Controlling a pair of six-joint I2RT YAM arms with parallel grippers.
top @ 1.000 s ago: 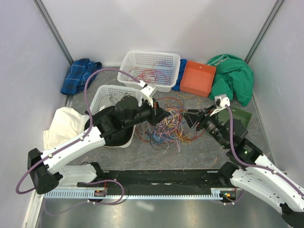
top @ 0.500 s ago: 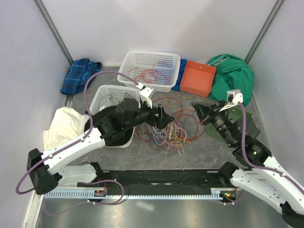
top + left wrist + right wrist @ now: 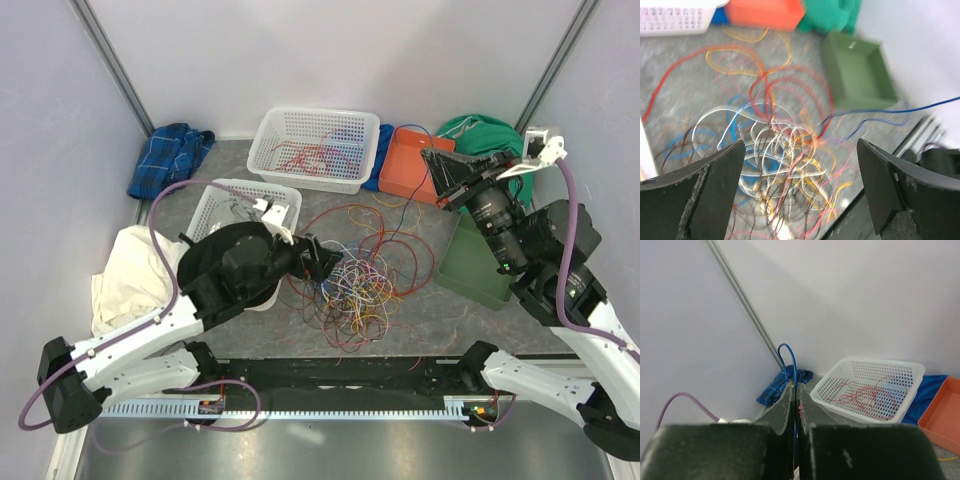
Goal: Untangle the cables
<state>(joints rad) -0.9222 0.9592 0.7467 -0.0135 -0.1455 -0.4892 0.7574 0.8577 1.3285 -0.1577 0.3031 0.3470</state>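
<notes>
The cables (image 3: 355,282) lie as a loose many-coloured tangle on the grey table between the arms, blurred in the left wrist view (image 3: 785,150). My left gripper (image 3: 318,258) hovers at the tangle's left edge, jaws wide open (image 3: 800,150) with nothing between them. My right gripper (image 3: 436,166) is raised high at the back right, above the orange bin. It is shut (image 3: 795,387) on a blue cable (image 3: 790,360) that loops out past its fingertips. A taut blue strand (image 3: 890,112) runs from the tangle off to the right.
A white basket (image 3: 275,135) at the back holds red cables (image 3: 865,399). A second white basket (image 3: 215,200) and a white cloth (image 3: 130,265) sit at the left. An orange bin (image 3: 405,170), green bin (image 3: 480,270), green cloth (image 3: 485,135) and blue plaid cloth (image 3: 170,158) ring the work area.
My left gripper opened and drew back toward the near left. My right gripper shut on a blue cable and rose up and back to the right. The tangle spread wider.
</notes>
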